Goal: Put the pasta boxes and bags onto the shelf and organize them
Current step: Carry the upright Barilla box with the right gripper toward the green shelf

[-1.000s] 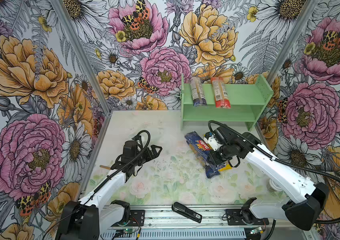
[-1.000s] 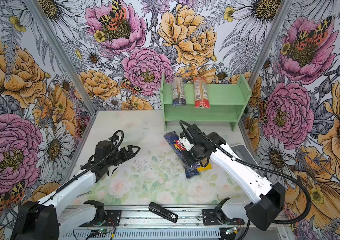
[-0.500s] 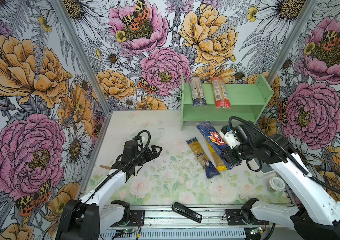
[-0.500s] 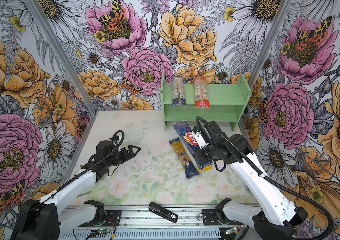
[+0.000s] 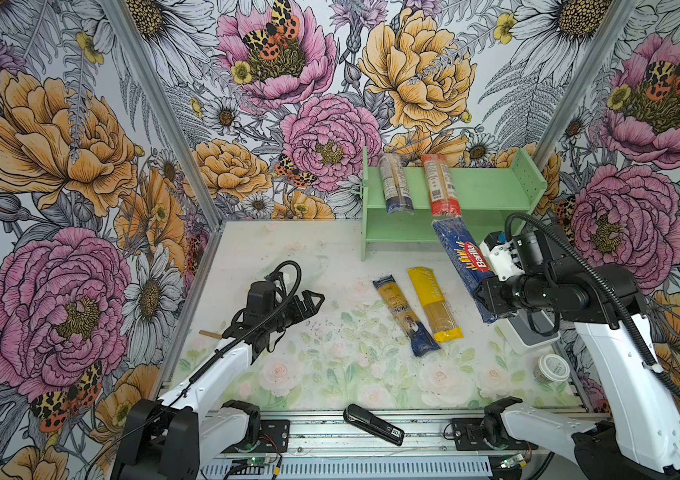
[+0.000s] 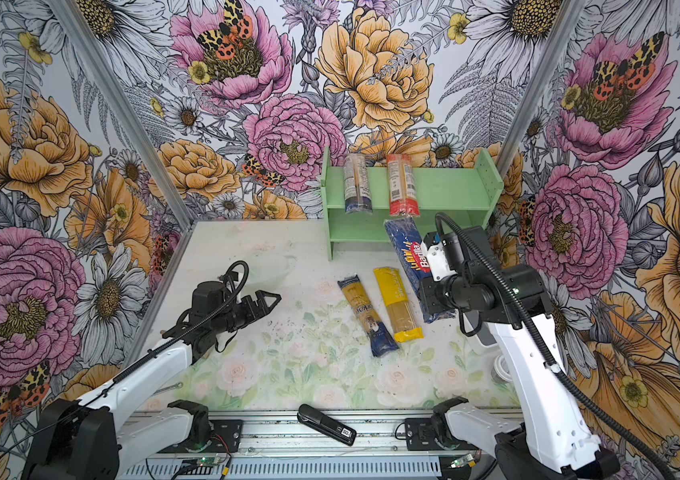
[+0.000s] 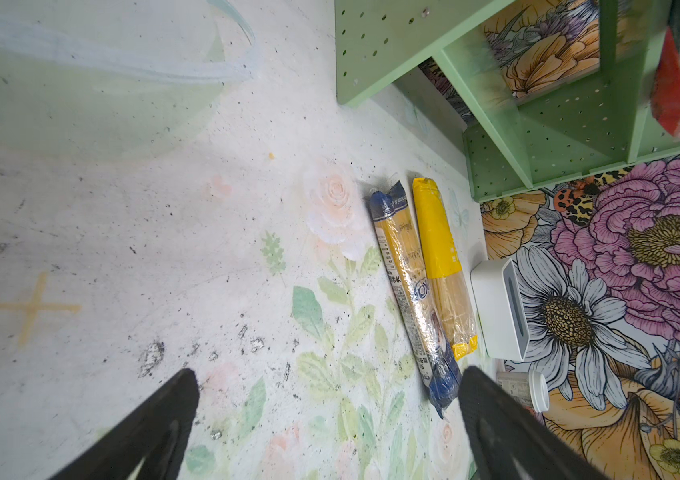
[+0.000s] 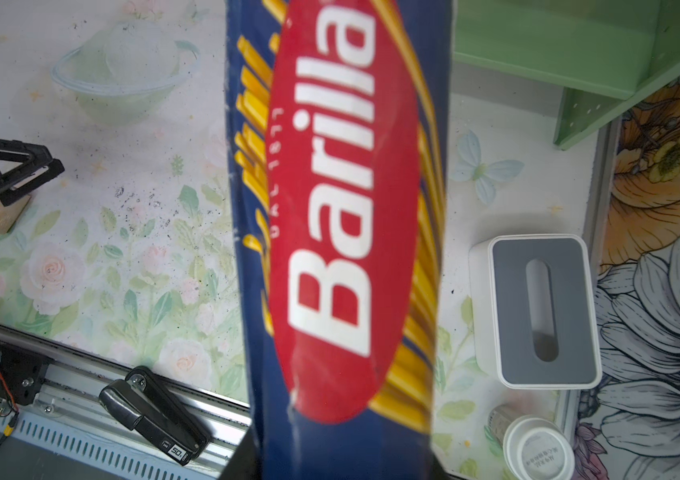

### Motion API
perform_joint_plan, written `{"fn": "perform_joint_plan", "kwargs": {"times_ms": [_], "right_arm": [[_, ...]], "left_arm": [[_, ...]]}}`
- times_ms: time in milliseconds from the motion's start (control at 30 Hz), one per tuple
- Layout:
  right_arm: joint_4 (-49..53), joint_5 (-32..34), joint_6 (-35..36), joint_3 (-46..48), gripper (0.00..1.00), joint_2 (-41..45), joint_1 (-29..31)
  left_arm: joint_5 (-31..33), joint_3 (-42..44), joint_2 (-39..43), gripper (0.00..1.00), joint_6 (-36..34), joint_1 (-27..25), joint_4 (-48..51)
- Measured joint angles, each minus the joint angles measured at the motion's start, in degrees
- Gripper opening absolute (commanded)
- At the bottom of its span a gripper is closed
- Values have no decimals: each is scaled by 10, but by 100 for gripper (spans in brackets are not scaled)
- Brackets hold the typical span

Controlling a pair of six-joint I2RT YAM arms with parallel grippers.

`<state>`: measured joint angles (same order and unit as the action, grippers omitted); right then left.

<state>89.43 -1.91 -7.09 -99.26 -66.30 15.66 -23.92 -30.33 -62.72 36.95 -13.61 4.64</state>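
Booth walls (image 5: 80, 166) papered in bold florals | black stapler (image 5: 373, 424) lies slantwise across the front metal rail (image 5: 317, 440) | white-grey slotted box (image 8: 538, 311) at the table's (image 5: 330, 374) right side, white-lidded jar (image 8: 538, 451) just beside it | faint pale-green and blue print on the table top toward the back | small wooden block (image 8: 6, 214) near the left edge

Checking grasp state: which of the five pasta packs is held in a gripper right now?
The dark blue Barilla pack, clamped in the right gripper in front of the shelf. Two lie on its top tier, two on the table.
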Motion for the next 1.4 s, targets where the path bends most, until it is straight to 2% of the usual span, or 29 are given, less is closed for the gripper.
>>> {"fn": "perform_joint_plan", "kwargs": {"times_ms": [567,1000,1400], "right_arm": [[2,-33,38,-170,0,-115,-146],[-24,-72,73,-366,0,-269,-229],[-89,-81,129,-416,0,-311,-285]], "left_arm": [[0,0,0,99,-5,0,-3],[-15,0,0,99,-11,14,-12],[-17,0,1,99,-11,21,-12]]}}
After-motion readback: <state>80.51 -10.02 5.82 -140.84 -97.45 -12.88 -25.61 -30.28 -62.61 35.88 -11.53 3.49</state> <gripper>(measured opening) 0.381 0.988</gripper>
